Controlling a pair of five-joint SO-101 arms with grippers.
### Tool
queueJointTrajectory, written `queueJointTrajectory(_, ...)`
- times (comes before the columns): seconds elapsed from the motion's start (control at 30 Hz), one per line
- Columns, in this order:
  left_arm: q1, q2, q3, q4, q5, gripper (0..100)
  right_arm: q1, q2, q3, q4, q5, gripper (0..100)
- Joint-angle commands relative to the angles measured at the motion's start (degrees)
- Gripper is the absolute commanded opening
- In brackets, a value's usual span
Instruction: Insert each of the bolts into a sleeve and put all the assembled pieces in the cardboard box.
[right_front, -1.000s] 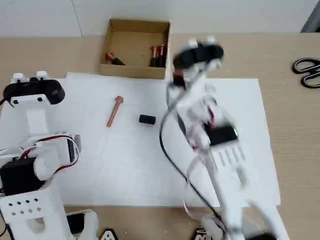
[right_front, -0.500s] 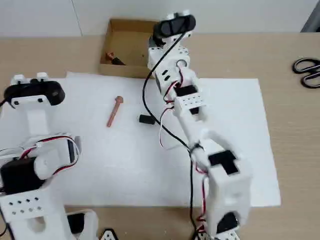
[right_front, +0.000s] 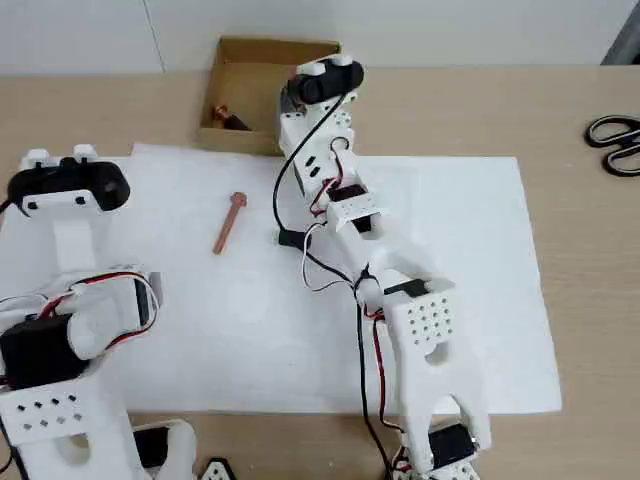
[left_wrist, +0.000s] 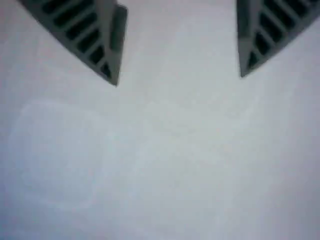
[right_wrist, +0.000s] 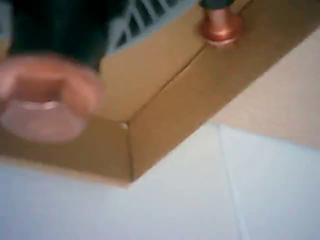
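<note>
Left gripper (left_wrist: 177, 80): spread wide, nothing between the jaws, hangs over the bare white foam sheet (right_front: 480, 250). Belongs to the arm folded up at the near left corner, wrist turned down above the sheet's left edge.

Right arm: rooted at the near edge, right of centre. Climbs to an elbow over the middle of the sheet, then stretches far and leftward to a wrist above the near right part of the cardboard box (right_front: 225, 60).

Right gripper (right_wrist: 95, 50): clamped on an assembled piece (right_wrist: 42, 107), copper bolt head toward the wrist camera, black sleeve around the shank. Hovers just over a near corner of the box.

On the sheet, just left of that forearm: loose black sleeve (right_front: 291, 238), partly under the arm's cables. Further left and apart from it: loose copper bolt (right_front: 229, 222), head toward the far side.

Inside the box, by its left near wall: second assembled piece (right_front: 225, 117).

Far right, on the bare table (right_front: 580, 300): scissors (right_front: 615, 145).
</note>
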Motion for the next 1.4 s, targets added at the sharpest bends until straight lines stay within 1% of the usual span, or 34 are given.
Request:
queueJointTrajectory(0.0,0.0,-0.9,-0.1,0.4,-0.2,15,-0.7,0.8,-6.0,-1.6,-0.5,3.5)
queueJointTrajectory(0.17,0.0,-0.9,-0.1,0.4,-0.2,15,-0.7,2.1,-6.1,-1.5,-0.4,13.6)
queueJointTrajectory(0.33,0.0,-0.9,-0.1,0.4,-0.2,15,-0.5,2.0,-6.1,-1.5,0.0,14.1)
queueJointTrajectory(0.5,0.0,-0.9,-0.1,0.4,-0.2,15,-0.4,2.0,-6.2,-1.5,4.7,14.1)
queueJointTrajectory(0.67,0.0,-0.9,-0.1,0.4,-0.2,15,-0.4,-0.1,-6.1,-0.5,4.9,14.1)
queueJointTrajectory(0.8,0.0,-0.9,-0.1,0.4,-0.2,15,0.1,-6.5,-6.1,8.5,4.7,14.1)
queueJointTrajectory(0.97,0.0,-0.9,-0.1,0.4,-0.2,15,1.9,-16.5,-6.0,23.6,4.7,14.0)
queueJointTrajectory(1.2,0.0,-0.9,-0.1,0.4,-0.2,15,3.3,-30.1,-6.0,52.4,4.6,14.0)
queueJointTrajectory(1.37,0.0,-0.9,-0.1,0.5,-0.2,15,3.0,-36.4,-6.0,72.6,4.7,14.0)
